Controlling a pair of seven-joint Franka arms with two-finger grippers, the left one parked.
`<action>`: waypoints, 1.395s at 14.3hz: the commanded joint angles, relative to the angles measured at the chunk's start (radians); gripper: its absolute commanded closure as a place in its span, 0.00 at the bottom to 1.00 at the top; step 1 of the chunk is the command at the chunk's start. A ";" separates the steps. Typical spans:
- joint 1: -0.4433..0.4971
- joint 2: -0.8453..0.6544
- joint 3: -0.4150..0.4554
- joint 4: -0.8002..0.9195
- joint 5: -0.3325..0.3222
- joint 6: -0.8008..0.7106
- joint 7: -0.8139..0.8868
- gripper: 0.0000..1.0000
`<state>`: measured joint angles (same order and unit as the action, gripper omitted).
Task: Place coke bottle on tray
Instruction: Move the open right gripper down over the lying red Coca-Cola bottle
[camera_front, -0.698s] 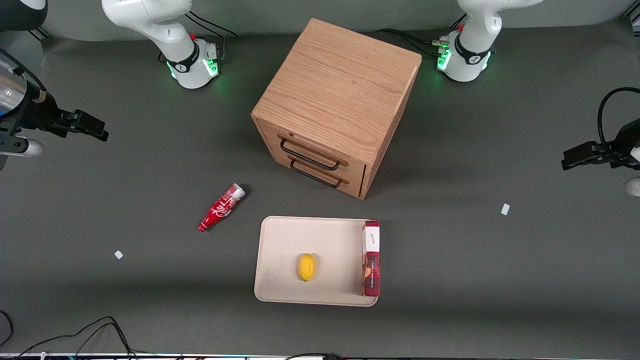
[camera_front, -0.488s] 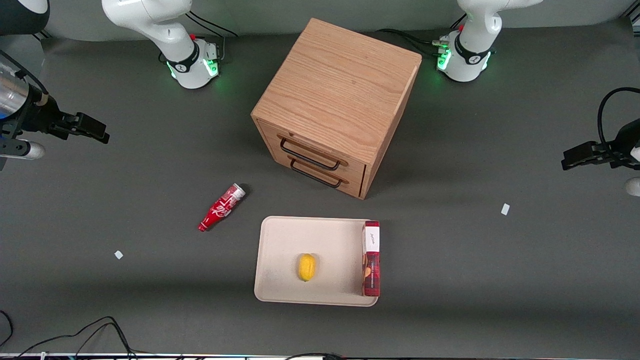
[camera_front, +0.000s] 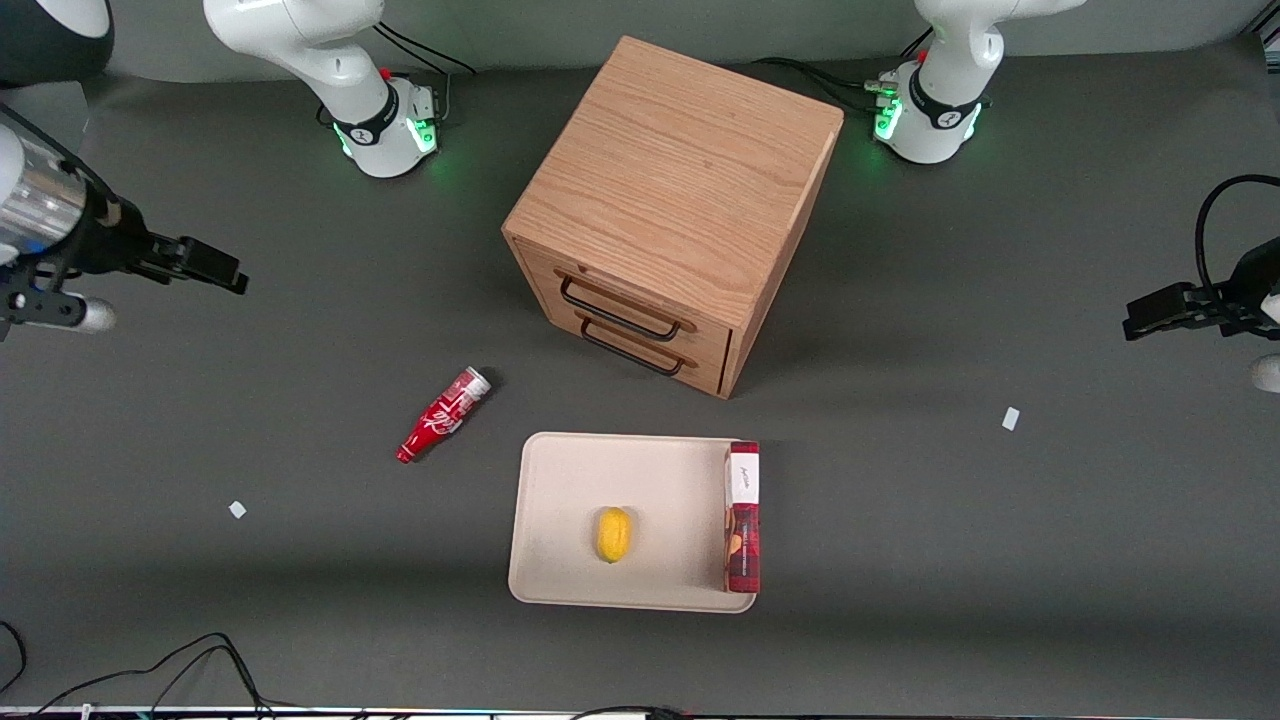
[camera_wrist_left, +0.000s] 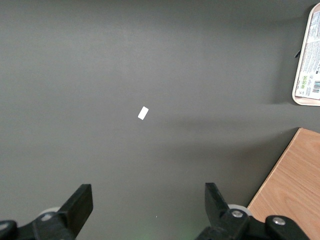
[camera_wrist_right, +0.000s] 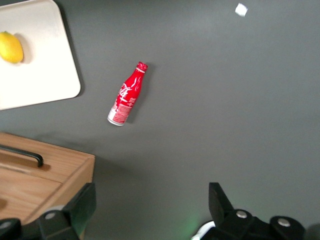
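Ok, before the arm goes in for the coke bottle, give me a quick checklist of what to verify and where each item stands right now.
1. Coke bottle reachable: lying on its side on the table, nothing touching it. Ok.
2. Gripper ready: open and empty, in the air toward the working arm's end of the table, well short of the bottle. Ok.
3. Bottle in the wrist camera's sight: coke bottle fully visible. Ok.
4. Free spot on the tray: the lemon sits mid-tray and the red box lies along one edge; the bottle-side part is bare. Ok.
5. Approach path: the wooden cabinet stands farther from the front camera than the bottle, apart from it. Ok.
6. Bottle on tray: not ok yet.
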<state>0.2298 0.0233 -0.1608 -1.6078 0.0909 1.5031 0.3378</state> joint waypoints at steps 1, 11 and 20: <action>0.008 0.079 0.023 -0.006 0.033 0.060 0.175 0.00; 0.037 0.222 0.165 -0.359 -0.037 0.635 0.607 0.00; 0.042 0.446 0.168 -0.377 -0.068 0.882 0.701 0.00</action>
<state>0.2711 0.4467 0.0070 -1.9824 0.0467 2.3465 1.0021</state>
